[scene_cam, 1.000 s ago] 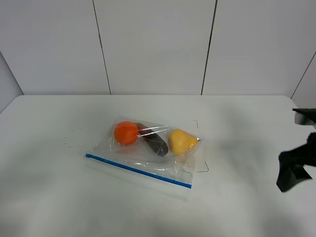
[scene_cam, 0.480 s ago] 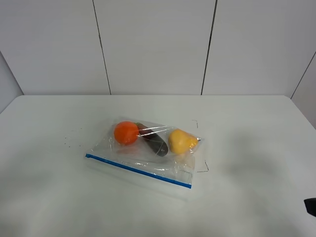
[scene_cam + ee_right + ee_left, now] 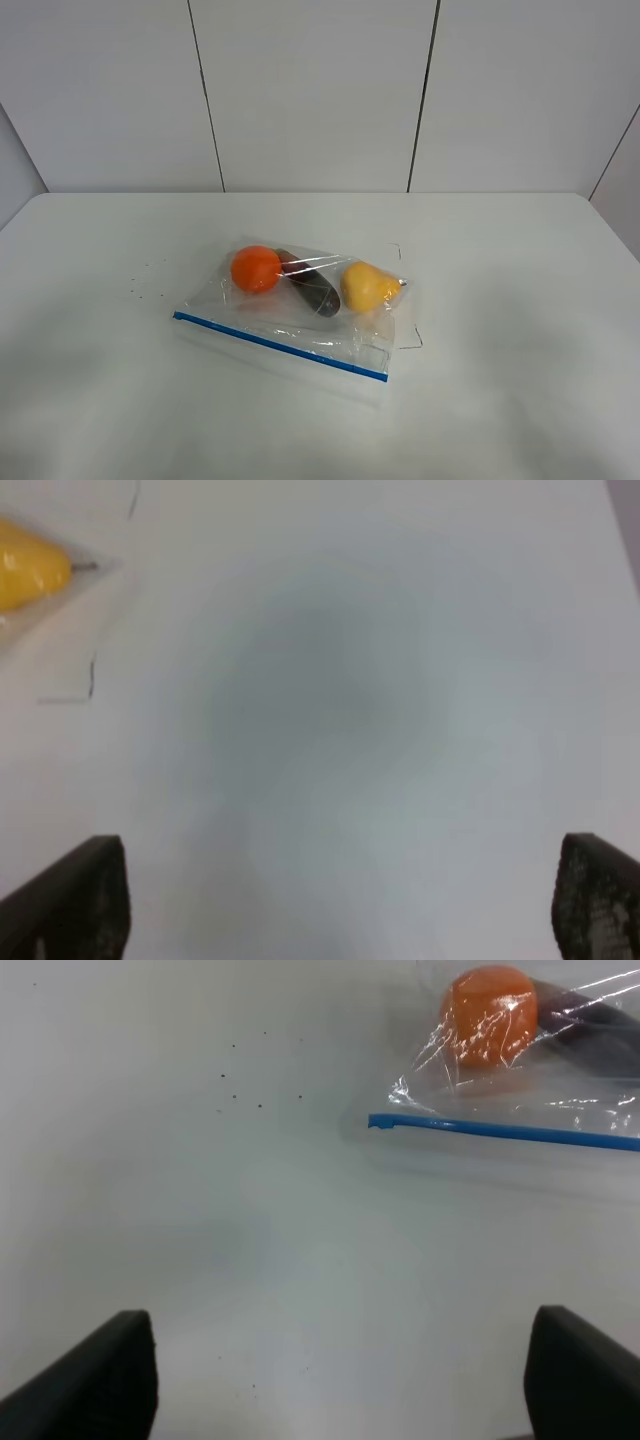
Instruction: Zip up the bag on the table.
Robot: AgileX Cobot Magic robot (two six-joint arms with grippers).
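Left end effector (image 3: 340, 1380) spread wide, empty, right end effector (image 3: 340, 905) likewise, bag (image 3: 300, 305) untouched on table (image 3: 520, 300)

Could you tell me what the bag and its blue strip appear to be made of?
The bag looks like thin clear plastic film: glossy, wrinkled, the fruits showing through. Its blue strip seems a stiffer opaque plastic zipper track, running straight along one edge.

Neither arm shows in the exterior high view. Left pincer (image 3: 340, 1380) is spread wide, only its two dark fingertips (image 3: 85, 1375) visible at the frame corners of the left wrist view, nothing between them. Right pincer (image 3: 335, 905) likewise spread wide, dark fingertips (image 3: 70, 900) at the corners, holding nothing, touching nothing.
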